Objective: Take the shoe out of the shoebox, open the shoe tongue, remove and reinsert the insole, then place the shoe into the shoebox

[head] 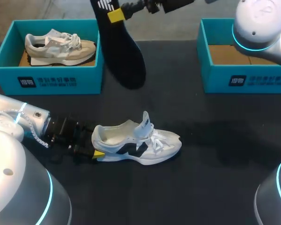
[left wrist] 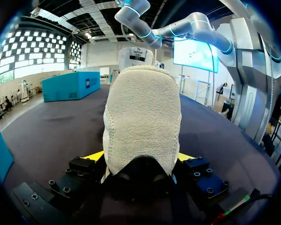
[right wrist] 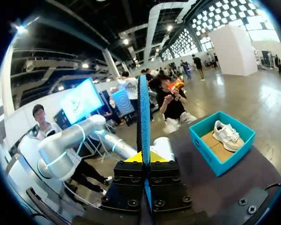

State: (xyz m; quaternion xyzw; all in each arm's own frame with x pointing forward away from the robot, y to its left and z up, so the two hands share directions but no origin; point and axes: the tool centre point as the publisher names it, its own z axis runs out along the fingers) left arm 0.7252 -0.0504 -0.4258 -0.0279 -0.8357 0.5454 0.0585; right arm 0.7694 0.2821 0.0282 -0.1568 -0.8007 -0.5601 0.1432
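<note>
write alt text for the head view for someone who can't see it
The right gripper holds a black insole in the air over a dark table, while the left gripper grips the heel of a white shoe on it, tongue up. Behind stand a teal shoebox with a beige shoe in it and a second teal shoebox.

My left jaws clasp the heel of the white shoe [head: 139, 141], upright on the bench [head: 215, 159]. My right jaws hold the black insole [head: 126, 58] aloft — beside the left shoebox [head: 51, 80], where a beige shoe [head: 58, 48] lies.
</note>
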